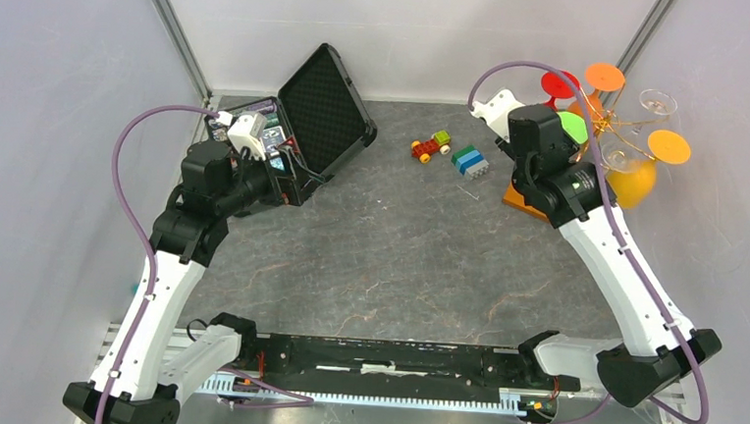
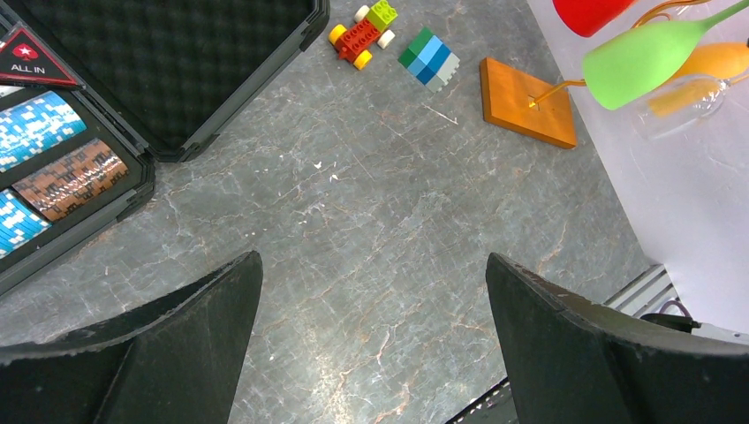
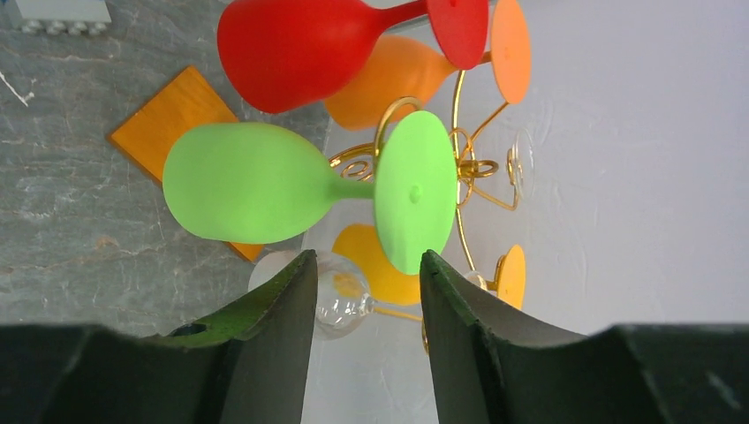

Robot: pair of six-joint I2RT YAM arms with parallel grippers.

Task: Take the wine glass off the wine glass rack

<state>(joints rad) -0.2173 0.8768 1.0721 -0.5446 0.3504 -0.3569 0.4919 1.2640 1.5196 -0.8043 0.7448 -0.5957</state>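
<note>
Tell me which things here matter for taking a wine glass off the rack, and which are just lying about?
For the job: wine glass rack; green glass, red glass, orange glass and clear glass hanging on it; right hand, open, beside the green glass's foot.

Just lying about: black case with poker chips; toy car; brick stack; left hand, open.

We see an open black foam-lined hinged case [image 1: 324, 106] holding poker chips [image 2: 66, 179], with a red-and-yellow brick car [image 1: 431, 145] beside a blue-green brick stack [image 1: 470, 160] on the grey marbled tabletop [image 1: 388, 262]
</note>
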